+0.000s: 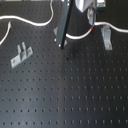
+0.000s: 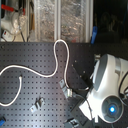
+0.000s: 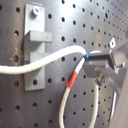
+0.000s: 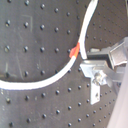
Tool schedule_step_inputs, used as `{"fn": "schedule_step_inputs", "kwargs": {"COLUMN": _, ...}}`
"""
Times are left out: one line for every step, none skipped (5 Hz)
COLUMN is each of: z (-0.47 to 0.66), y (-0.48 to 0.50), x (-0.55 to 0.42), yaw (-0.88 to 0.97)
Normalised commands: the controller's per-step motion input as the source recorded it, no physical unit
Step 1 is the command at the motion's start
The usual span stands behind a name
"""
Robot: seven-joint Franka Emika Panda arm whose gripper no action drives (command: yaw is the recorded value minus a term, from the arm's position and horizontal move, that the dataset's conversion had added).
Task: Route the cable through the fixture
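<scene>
Gripper: the gripper (image 3: 92, 60) is seen closed on the cable (image 3: 45, 59) in the first wrist view, the cord being pinched between the fingertips.
Cable: a white cord with a red band (image 4: 74, 50), laid in loose waves across the black perforated board (image 1: 75, 95) in both exterior views.
Fixture: the fixture (image 1: 106, 37) is stood upright at the first exterior view's upper right, with the cable passed just beside its top.
Other hardware: a low bracket (image 1: 20, 54) is set well apart, at the first exterior view's left.
</scene>
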Motion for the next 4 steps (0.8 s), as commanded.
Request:
{"fn": "schedule_step_inputs", "kwargs": {"z": -0.09, "y": -0.163, "x": 0.321, "yaw": 0.25}}
{"fn": "schedule_step_inputs", "kwargs": {"z": -0.28, "y": -0.073, "x": 0.099, "yaw": 0.72}}
{"fn": "schedule_step_inputs", "kwargs": {"z": -0.03, "y": -0.019, "x": -0.058, "yaw": 0.81}}
{"fn": "schedule_step_inputs", "kwargs": {"z": 0.35, "y": -0.026, "x": 0.071, "yaw": 0.57}}
